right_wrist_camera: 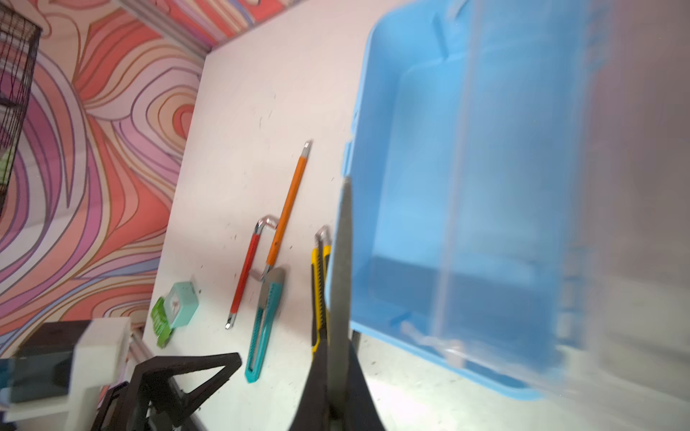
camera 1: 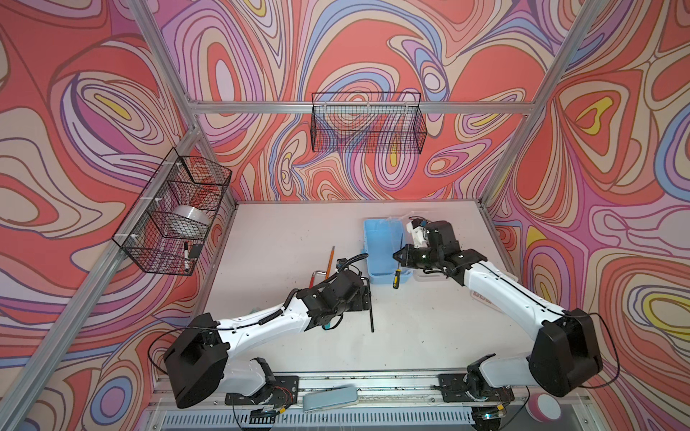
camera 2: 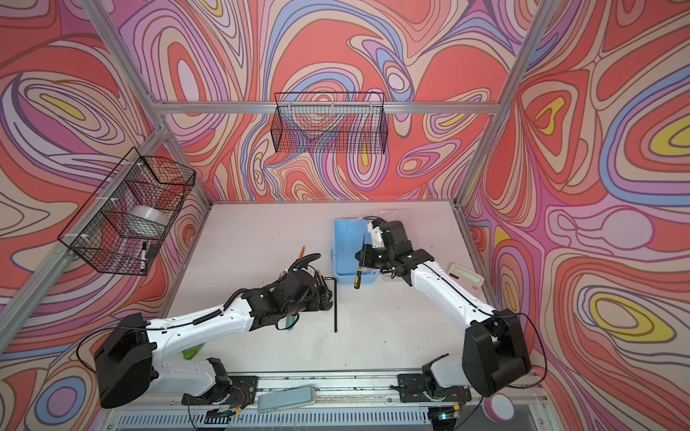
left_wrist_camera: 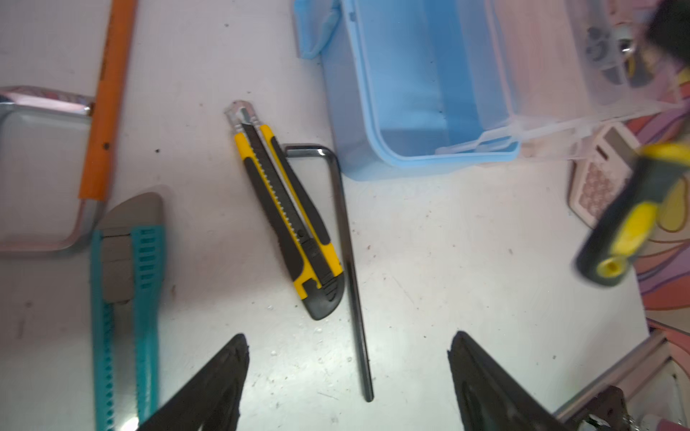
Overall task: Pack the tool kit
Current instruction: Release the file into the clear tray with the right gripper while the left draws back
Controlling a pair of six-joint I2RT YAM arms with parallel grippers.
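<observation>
Right gripper (right_wrist_camera: 338, 358) pinches the screwdriver (right_wrist_camera: 341, 261) shaft; left gripper (left_wrist_camera: 349, 336) spread.
Hex key (left_wrist_camera: 354, 306) shows between the spread fingers (left_wrist_camera: 209, 384); calculator (left_wrist_camera: 601, 179) keys blurred, unreadable; clear lid (right_wrist_camera: 616, 186) motion-smeared.

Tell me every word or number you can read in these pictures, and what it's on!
None can be read anywhere.
The calculator: marks on its keys are too blurred to read.
The marker in the side wire basket: any label is too small to read.
The yellow utility knife and the teal utility knife: no print shows.
</observation>
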